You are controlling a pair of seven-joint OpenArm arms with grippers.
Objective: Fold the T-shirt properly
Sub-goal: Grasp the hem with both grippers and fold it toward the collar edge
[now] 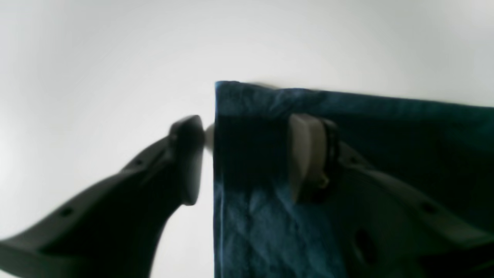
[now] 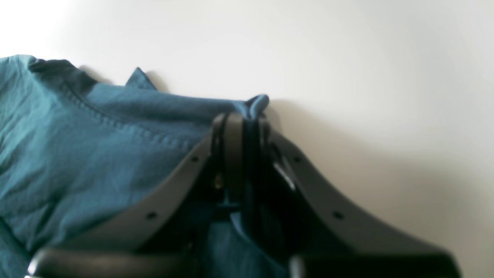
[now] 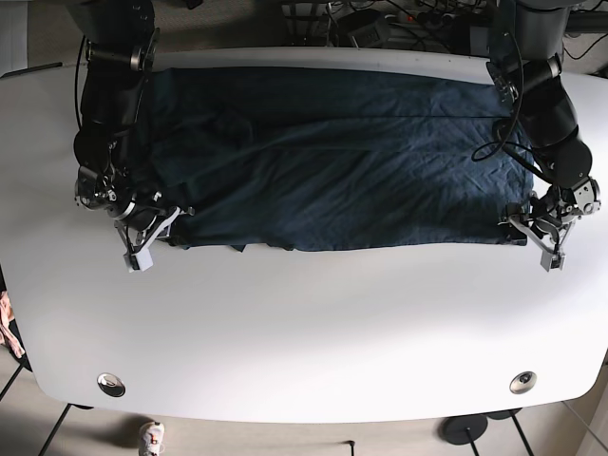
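Observation:
A dark blue T-shirt [image 3: 332, 171] lies spread flat across the far half of the white table [image 3: 313, 332]. My right gripper [image 3: 147, 239] is at the shirt's near left corner. In the right wrist view this gripper [image 2: 243, 119] is shut on a pinch of teal cloth [image 2: 77, 135] beside the collar seam. My left gripper [image 3: 539, 233] is at the near right corner. In the left wrist view it [image 1: 247, 158] is open, straddling the shirt's edge [image 1: 347, 116]: one finger [image 1: 189, 158] over bare table, the other [image 1: 308, 154] over the cloth.
Both arms reach in from the table's back corners. Cables and gear [image 3: 380, 24] lie behind the far edge. Two round metal caps [image 3: 111, 383] [image 3: 522, 382] sit near the front edge. Bare white tabletop stretches in front of the shirt.

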